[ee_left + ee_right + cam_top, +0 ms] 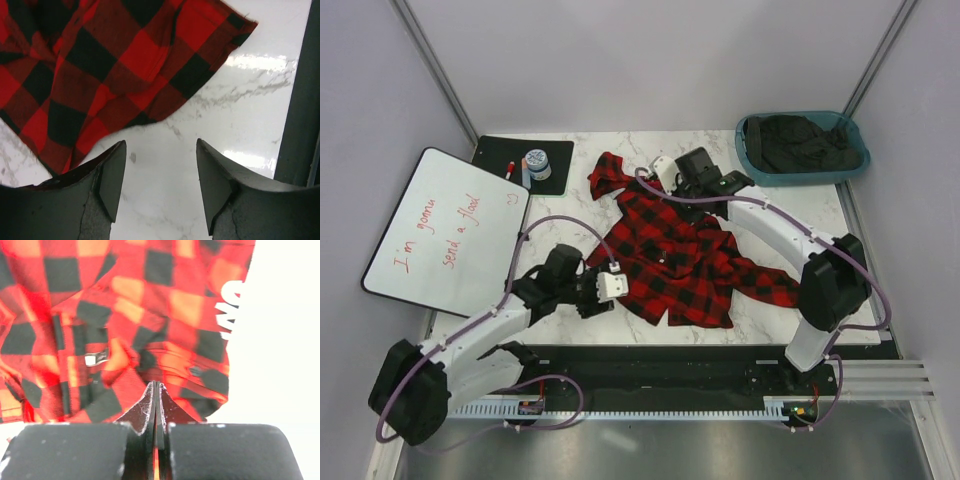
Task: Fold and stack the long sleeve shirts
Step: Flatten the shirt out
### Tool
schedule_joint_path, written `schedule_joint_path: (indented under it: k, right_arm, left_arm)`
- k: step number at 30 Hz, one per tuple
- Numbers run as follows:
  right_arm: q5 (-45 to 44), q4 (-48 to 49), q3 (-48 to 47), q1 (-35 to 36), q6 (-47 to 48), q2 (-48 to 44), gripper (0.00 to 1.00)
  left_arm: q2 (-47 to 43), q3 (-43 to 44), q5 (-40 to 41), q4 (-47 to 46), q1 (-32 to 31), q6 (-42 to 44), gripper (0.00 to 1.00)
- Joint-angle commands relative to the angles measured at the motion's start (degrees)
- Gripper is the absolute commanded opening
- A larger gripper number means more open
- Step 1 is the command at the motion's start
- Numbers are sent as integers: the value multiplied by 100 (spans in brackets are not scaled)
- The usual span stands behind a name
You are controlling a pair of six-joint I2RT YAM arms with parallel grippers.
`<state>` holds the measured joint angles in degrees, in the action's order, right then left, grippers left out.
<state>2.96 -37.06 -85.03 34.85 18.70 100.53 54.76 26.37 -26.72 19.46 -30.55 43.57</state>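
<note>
One shirt (pixel 670 255) lies crumpled on the counter (pixel 760 325). My right end effector (pixel 156 387) is pinched together, empty, above its far end; my left end effector (pixel 160 170) stands apart over bare marble beside the near-left hem.

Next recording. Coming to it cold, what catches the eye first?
A red-and-black checked flannel shirt lies rumpled across the middle of the marble table. The right pincer is shut and empty above its far end; the left pincer stands open by its near-left edge. A whiteboard with red handwriting lies at left, a teal bin of dark clothes far right.
</note>
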Motion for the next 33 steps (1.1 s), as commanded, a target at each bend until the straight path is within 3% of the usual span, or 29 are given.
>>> schedule_joint_path:
  k: [1, 4, 7, 8, 11, 18, 19, 20, 23, 26, 29, 33]
  right_arm:
    - [310, -214, -242, -303, -103, -376, 0]
    - [854, -617, -347, -400, 186, -289, 0]
    - [1197, -926, -269, -391, 231, -201, 19]
    - [1250, -917, -33, -383, 213, -209, 32]
    - [1522, -891, 258, -391, 143, -201, 42]
    - [2243, -943, 426, -374, -15, -139, 47]
    - [2287, -944, 470, -365, -15, -148, 48]
    - [2297, -909, 496, -313, -15, -130, 48]
    - [2297, -882, 584, -164, 2, -121, 48]
    - [2201, -751, 690, -32, -33, -86, 48]
    - [1963, -575, 734, 65, -15, 71, 48]
    - [2015, -478, 524, 311, -129, 300, 48]
  left_arm:
    - [865, 552, 580, -1251, -715, -472, 66]
    - [1316, 773, 423, -1489, -874, -639, 69]
    - [1344, 659, 334, -1673, -944, -455, 70]
    - [1388, 607, 378, -1787, -1014, -411, 70]
    - [1607, 510, 518, -2181, -1155, -227, 71]
    - [2370, 474, 957, -2351, -1454, 248, 73]
    - [2503, 492, 1063, -2342, -1454, 257, 70]
    - [2583, 535, 1072, -2211, -1446, 335, 55]
    - [2654, 527, 1037, -1607, -1437, 546, 22]
    - [2067, 283, 704, -676, -1332, 1194, 7]
    - [1162, 27, 475, 73, -1121, 1932, 2]
    - [413, -176, 431, 759, -1059, 2199, 2]
